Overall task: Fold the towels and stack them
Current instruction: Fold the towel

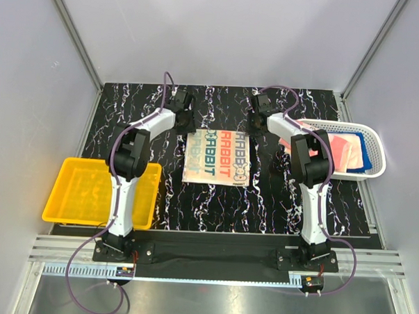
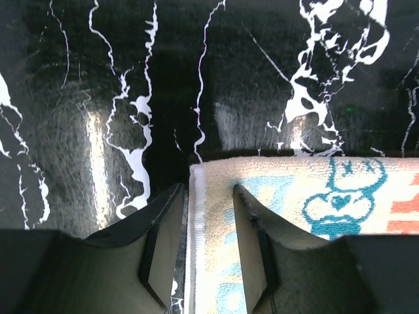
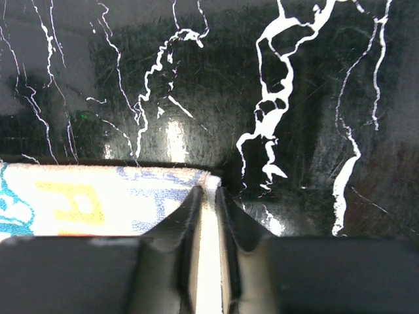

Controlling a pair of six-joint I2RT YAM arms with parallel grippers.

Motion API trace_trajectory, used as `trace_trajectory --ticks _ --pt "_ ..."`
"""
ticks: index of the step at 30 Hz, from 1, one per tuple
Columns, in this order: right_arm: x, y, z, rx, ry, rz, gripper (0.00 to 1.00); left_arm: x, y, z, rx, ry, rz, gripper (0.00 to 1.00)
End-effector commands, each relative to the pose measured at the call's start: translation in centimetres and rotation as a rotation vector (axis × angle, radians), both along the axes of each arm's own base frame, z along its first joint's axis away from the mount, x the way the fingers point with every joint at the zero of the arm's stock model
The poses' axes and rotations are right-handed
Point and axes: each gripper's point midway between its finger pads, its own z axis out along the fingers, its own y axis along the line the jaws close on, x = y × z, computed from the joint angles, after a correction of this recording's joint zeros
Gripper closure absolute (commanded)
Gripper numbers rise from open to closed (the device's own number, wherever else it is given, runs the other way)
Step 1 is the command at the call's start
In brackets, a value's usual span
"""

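A beige towel (image 1: 213, 157) with big teal and orange letters lies flat on the black marbled table. My left gripper (image 1: 188, 125) is at its far left corner. In the left wrist view the gripper (image 2: 206, 190) is open, with one finger on the towel (image 2: 294, 190) and the other on the table beside its edge. My right gripper (image 1: 255, 124) is at the far right corner. In the right wrist view it (image 3: 208, 191) is shut on the towel's (image 3: 98, 196) corner edge. Salmon-pink (image 1: 343, 153) and blue (image 1: 364, 146) towels lie in the basket.
A white mesh basket (image 1: 376, 168) stands at the right edge of the table, close to my right arm. A yellow plastic bin (image 1: 69, 192) sits at the left, partly off the table. Grey walls close in the back and sides.
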Motion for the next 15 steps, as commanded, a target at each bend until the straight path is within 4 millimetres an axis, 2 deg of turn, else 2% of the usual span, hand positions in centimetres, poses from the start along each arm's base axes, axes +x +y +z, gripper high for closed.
trace_trajectory --ticks 1,5,8,11,15 --pt "0.2 0.5 -0.7 0.0 0.001 0.019 0.82 0.0 0.5 -0.3 -0.039 -0.008 0.007 0.58" --pt "0.2 0.2 -0.8 -0.007 0.0 0.019 0.89 0.6 0.6 1.3 -0.098 -0.062 0.012 0.56" --pt "0.3 0.1 -0.7 -0.007 -0.001 0.025 0.9 1.1 0.6 2.1 -0.122 -0.085 0.011 0.55" --pt "0.4 0.2 -0.6 -0.002 -0.001 0.03 0.9 1.6 0.4 2.0 -0.121 -0.074 0.009 0.56" --pt "0.4 0.3 -0.4 0.002 -0.002 0.039 0.91 1.4 0.3 0.9 -0.117 -0.04 0.011 0.64"
